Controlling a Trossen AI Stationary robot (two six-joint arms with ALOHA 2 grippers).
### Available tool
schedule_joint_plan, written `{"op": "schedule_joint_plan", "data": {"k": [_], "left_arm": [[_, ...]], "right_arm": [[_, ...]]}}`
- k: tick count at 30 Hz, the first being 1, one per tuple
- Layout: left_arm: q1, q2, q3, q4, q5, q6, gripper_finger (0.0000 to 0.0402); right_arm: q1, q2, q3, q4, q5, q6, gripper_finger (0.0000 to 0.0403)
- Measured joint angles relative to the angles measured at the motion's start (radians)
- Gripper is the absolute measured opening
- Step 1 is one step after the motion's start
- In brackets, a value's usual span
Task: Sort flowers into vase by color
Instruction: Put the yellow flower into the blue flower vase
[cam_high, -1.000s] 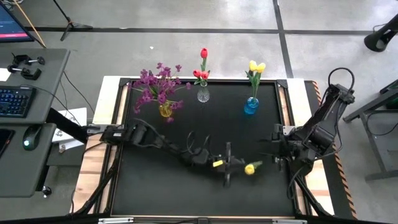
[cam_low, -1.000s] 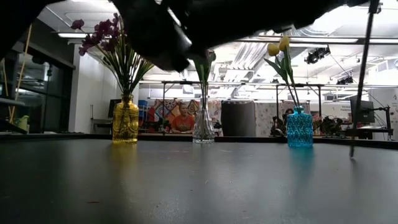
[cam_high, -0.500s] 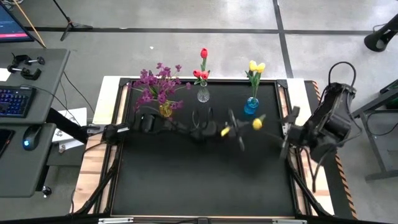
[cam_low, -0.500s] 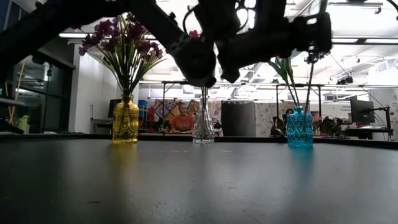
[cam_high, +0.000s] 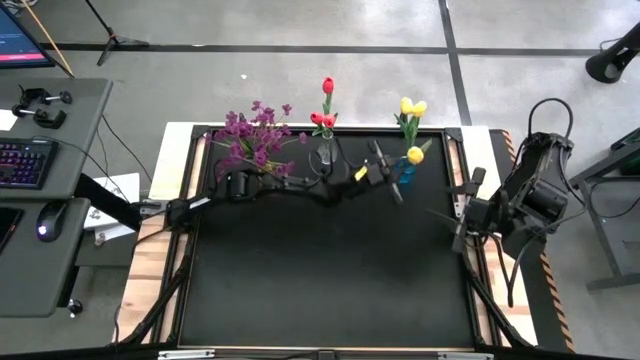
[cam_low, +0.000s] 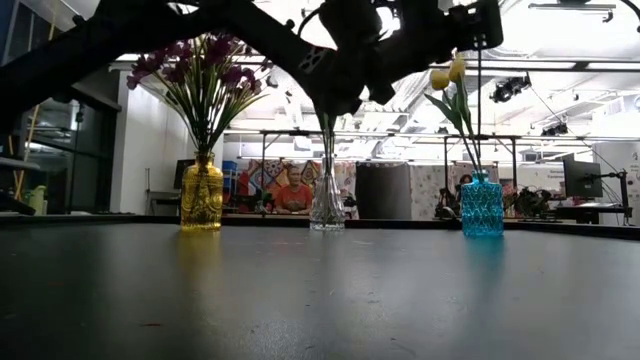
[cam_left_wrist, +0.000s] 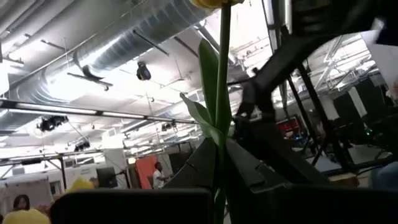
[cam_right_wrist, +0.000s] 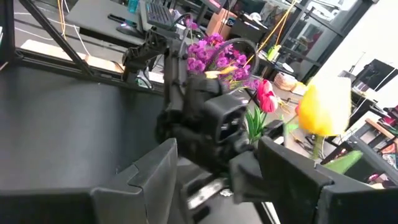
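My left gripper is raised over the table's far edge, shut on a yellow tulip right above the blue vase. In the low view the tulip's thin stem hangs straight down toward the blue vase, which holds two yellow tulips. A yellow vase holds purple sprays. A clear vase holds red tulips. My right gripper waits open at the table's right edge. My left gripper pinches the yellow tulip's green stem between its two fingers, below a leaf. The flower stands upright in the hold, head up, lifted clear of the table. Its stem's lower end hangs at the blue vase's mouth; whether it is inside, I cannot tell.
The three vases stand in a row along the far edge. The black mat stretches bare toward the near edge. My left arm lies across the far left of the table, close to the yellow and clear vases. A desk with keyboard stands left.
My left gripper has carried the yellow tulip from the middle of the table up and toward the far edge, ending above the blue vase, with the stem hanging down. My right gripper has pulled back from the tulip toward the table's right edge.
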Motion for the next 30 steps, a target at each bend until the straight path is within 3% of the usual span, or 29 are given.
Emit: {"op": "schedule_joint_plan", "data": {"k": [15, 30], "left_arm": [[0.063, 0.0, 0.035, -0.089, 0.106, -0.156, 0.0], [0.083, 0.0, 0.035, -0.142, 0.093, -0.172, 0.0]], "right_arm": [[0.0, 0.001, 0.0, 0.0, 0.0, 0.007, 0.0213], [0.0, 0.002, -0.001, 0.0, -0.015, 0.01, 0.0213]]}}
